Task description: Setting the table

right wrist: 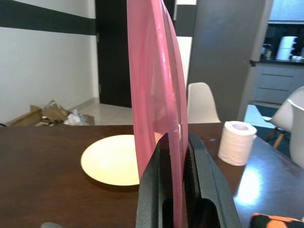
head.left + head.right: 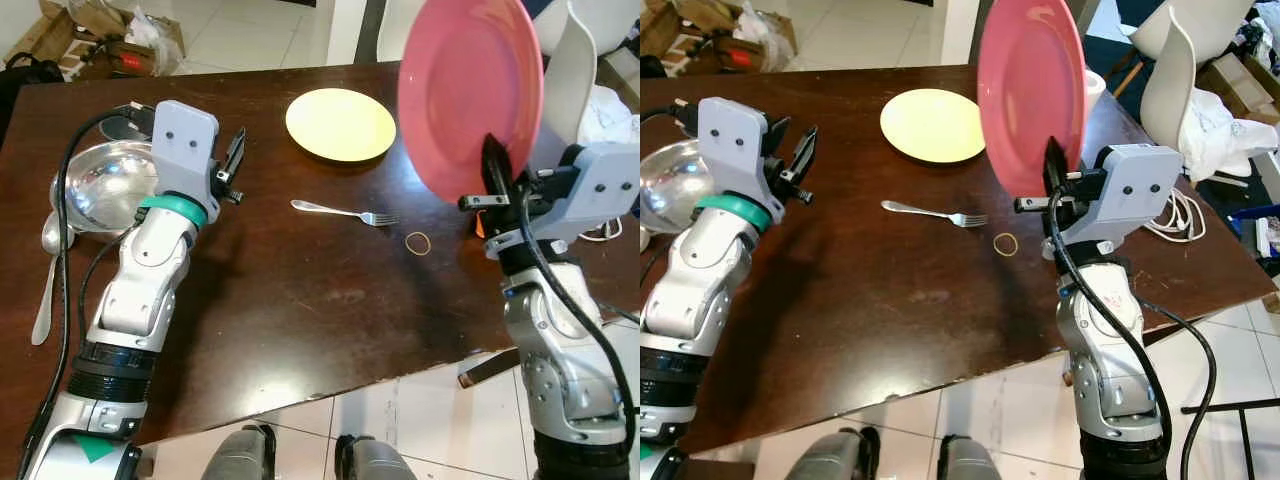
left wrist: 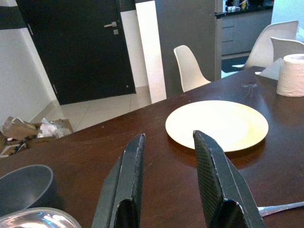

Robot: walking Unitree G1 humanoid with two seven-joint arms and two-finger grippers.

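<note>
The right claw (image 2: 1053,165) is closed on the lower edge of a pink plate (image 2: 1031,90), one black finger on each face, and holds it on edge, upright, raised above the dark tabletop (image 2: 890,300). In the right wrist view the rim (image 1: 156,95) runs straight up from between the two fingers (image 1: 153,190).

Just below this claw, on the tabletop toward the robot's left, lies a small rubber band (image 2: 1006,243). A little further left lies a fork (image 2: 935,213), its tines pointing toward the claw. Beyond the fork, further from the robot, a yellow plate (image 2: 933,124) lies flat. A roll of paper (image 1: 236,142) stands behind the pink plate, on the claw's right.

The left claw (image 2: 232,165) hovers above the tabletop with its fingers (image 3: 124,183) parted and nothing between them, pointing toward the yellow plate. On its outer side a steel bowl (image 2: 100,185) sits on the tabletop, with a spoon (image 2: 48,275) lying beside the bowl, nearer the table's edge.
</note>
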